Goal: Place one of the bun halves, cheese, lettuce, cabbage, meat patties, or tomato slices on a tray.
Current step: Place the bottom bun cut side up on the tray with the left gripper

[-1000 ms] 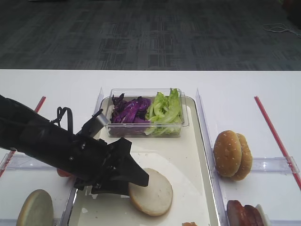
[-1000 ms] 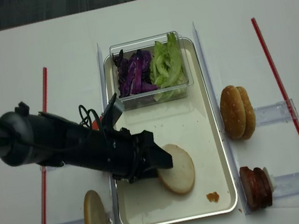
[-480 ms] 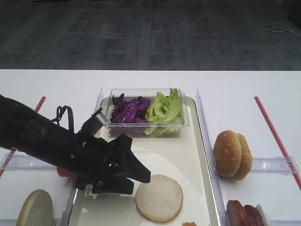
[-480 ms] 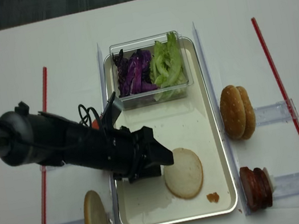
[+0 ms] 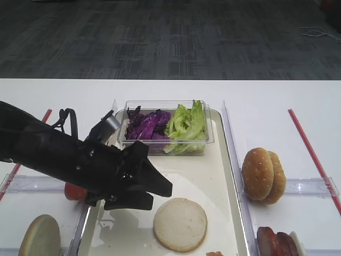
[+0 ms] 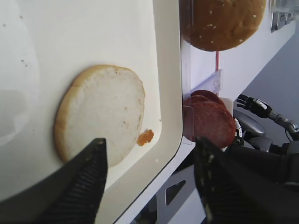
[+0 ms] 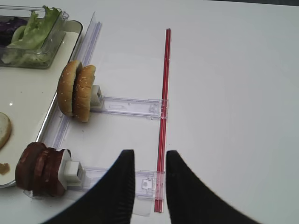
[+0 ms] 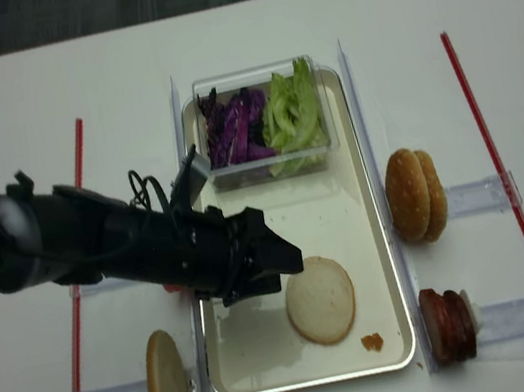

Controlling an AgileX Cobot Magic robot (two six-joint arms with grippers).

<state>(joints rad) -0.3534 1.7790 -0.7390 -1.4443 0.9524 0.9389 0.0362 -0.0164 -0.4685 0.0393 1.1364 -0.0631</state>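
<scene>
1. Table (image 5: 266,96): white surface filling the lower two thirds of the high view.
2. Tray (image 5: 213,170): cream-white rectangle at centre frame, long axis running from the top to the bottom edge; a clear tub with purple cabbage (image 5: 146,125) and lettuce (image 5: 186,122) sits at its upper end.
3. Left arm: black, entering from the left edge. Its fingers (image 5: 154,191) stand wide apart and empty, over the lower left part of the tray.
4. Plain bun half (image 5: 180,224): lies flat, cut face up, on the lower centre of the tray, just right of and below the left fingers, apart from them. In the left wrist view it shows mostly left of centre, its lower edge overlapped by the left finger tip. Judged placed; the likely next move is withdrawal leftward, away from the bun.
5. Right fingers (image 7: 149,186): narrowly parted, empty, over bare table at lower right, well apart from the tray; the left arm is nearer.
</scene>
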